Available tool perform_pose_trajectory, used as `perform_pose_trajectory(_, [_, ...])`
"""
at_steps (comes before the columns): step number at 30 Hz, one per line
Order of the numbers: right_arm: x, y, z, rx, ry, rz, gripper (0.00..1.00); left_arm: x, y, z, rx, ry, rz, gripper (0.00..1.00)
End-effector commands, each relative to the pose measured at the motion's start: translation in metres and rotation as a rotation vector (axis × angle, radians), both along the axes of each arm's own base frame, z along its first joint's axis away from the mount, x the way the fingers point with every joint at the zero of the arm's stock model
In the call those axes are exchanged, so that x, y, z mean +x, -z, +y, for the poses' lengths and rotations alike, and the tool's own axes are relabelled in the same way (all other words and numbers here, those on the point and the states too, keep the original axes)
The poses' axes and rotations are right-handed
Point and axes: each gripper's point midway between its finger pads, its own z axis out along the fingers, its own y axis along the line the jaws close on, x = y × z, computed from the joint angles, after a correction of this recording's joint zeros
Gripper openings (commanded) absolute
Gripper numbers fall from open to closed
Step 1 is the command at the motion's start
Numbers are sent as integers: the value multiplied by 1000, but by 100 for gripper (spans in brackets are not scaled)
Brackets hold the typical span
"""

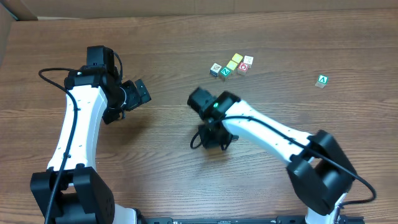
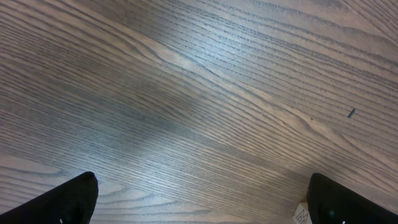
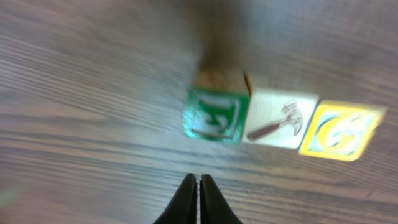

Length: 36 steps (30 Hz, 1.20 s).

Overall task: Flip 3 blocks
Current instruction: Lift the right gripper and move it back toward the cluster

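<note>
In the right wrist view three small blocks lie side by side on the wood, blurred. One has a green face with a white letter (image 3: 214,115), one is white with a hammer picture (image 3: 280,118), and one is yellow with a letter (image 3: 341,130). My right gripper (image 3: 198,182) is shut and empty, its tips just short of the green block. Overhead, the right gripper (image 1: 212,138) points down at mid-table and hides those blocks. My left gripper (image 2: 202,208) is open over bare wood; overhead it hangs at the left (image 1: 134,93).
A cluster of several other cubes (image 1: 232,65) sits at the back centre. A lone green cube with a white A (image 1: 321,80) lies at the back right. A small pale block (image 2: 303,216) shows beside the left gripper's right finger.
</note>
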Motion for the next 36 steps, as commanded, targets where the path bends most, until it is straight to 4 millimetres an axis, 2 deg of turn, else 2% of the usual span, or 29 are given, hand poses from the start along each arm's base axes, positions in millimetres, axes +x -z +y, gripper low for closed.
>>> perform_pose_trajectory(1, [35, -52, 4, 118, 71, -106, 27, 4, -2, 1, -6, -17, -7, 100])
perform_pose_trajectory(4, [61, -56, -8, 144, 156, -144, 60, 4, -2, 1, -6, -17, -7, 100])
perform_pose_trajectory(6, [82, -58, -22, 145, 207, -188, 67, 4, -2, 1, -6, -17, -7, 100])
perform_pose_trajectory(8, [105, -61, -40, 151, 282, -229, 82, 4, -2, 1, -6, -17, -7, 100])
perform_pose_trajectory(12, [144, -66, -80, 189, 542, -262, 86, 4, -2, 1, -6, -17, -7, 100])
perform_pose_trajectory(14, [159, -69, -97, 207, 626, -280, 99, 4, -2, 1, -6, -17, -7, 100])
perform_pose_trajectory(17, [174, -71, -121, 215, 695, -303, 100, 4, -2, 1, -6, -17, -7, 100])
perform_pose_trajectory(23, [184, -71, -156, 202, 775, -312, 100, 4, -2, 1, -6, -17, -7, 100])
perform_pose_trajectory(27, [186, -71, -162, 200, 789, -314, 100, 4, -2, 1, -7, -17, -7, 100])
perform_pose_trajectory(36, [186, -71, -162, 200, 789, -314, 100, 4, -2, 1, -6, -17, -7, 100])
